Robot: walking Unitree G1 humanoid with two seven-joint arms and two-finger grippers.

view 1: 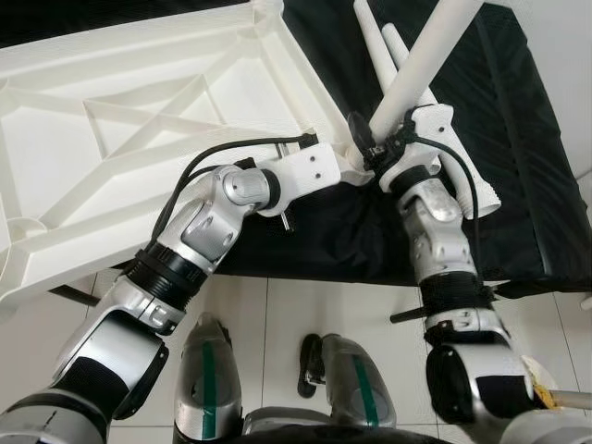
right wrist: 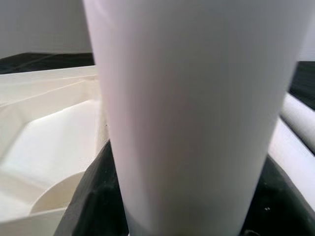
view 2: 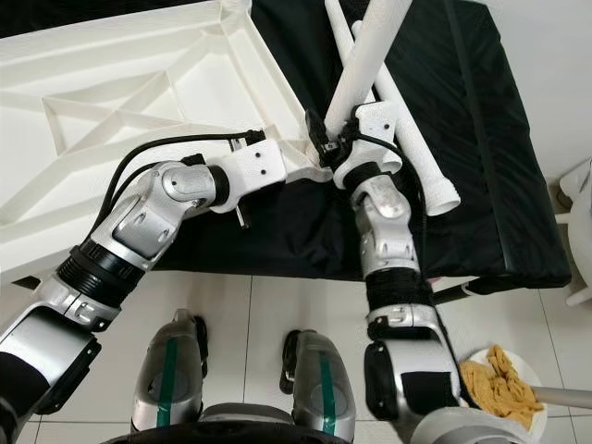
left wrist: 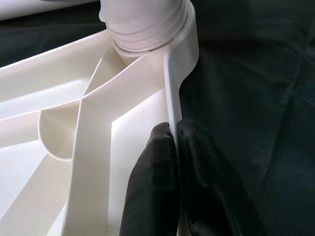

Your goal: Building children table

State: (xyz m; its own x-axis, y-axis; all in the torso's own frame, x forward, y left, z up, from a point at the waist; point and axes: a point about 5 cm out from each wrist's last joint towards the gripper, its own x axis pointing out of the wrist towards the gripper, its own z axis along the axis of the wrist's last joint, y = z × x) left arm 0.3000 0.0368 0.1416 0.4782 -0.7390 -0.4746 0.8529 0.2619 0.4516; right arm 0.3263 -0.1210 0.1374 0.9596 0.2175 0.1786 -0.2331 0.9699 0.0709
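Pinching the thin rim of the upturned white tabletop [view 1: 139,129] between the pressed fingers of our left gripper [left wrist: 170,182], we wrap our right gripper [view 1: 375,148] around the white table leg [view 2: 375,46], which stands tilted in the tabletop's corner socket above the black mat [view 2: 481,185].

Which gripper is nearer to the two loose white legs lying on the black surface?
Right. The right gripper, holding the upright leg, is beside the loose legs; the left gripper pinches the tabletop rim, farther away.
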